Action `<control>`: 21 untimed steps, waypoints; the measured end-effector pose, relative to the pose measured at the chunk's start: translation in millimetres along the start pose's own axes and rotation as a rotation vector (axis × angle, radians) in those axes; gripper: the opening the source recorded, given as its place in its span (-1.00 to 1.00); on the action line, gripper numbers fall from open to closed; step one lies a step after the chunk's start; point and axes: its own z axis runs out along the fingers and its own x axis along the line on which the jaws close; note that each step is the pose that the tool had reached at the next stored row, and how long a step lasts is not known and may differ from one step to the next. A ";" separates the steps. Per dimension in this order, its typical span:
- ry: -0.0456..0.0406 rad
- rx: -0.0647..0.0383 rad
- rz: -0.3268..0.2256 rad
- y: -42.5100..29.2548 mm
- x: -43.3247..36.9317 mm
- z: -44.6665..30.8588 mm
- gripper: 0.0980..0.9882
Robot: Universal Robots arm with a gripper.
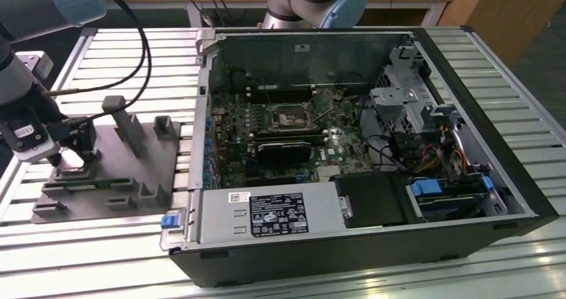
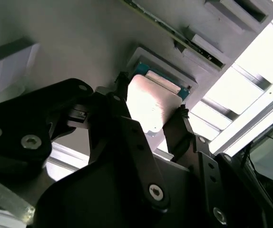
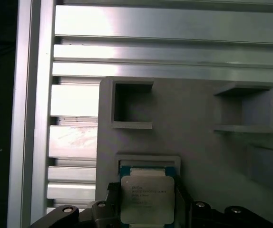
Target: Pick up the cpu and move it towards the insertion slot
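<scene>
Cpu (image 3: 142,199) is pinched between the two black fingers (image 2: 178,130) of the gripper (image 3: 143,195), which is clenched on two facing edges. It is at the square pocket (image 3: 148,160) of the grey fixture (image 1: 97,203); I cannot tell if it touches the pocket floor. In the exterior view the gripper is at 9 o'clock. Tall posts (image 1: 124,123) stand near it toward 2 o'clock. The insertion slot (image 1: 289,117) lies well apart toward 3 o'clock, past the case wall (image 1: 205,113).
</scene>
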 end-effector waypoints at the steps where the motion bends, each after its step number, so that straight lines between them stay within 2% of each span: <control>1: 0.0000 0.000 0.000 0.1 0.0 -1.5 0.00; 21: -0.0001 -0.001 0.000 0.7 -0.1 -19.4 0.00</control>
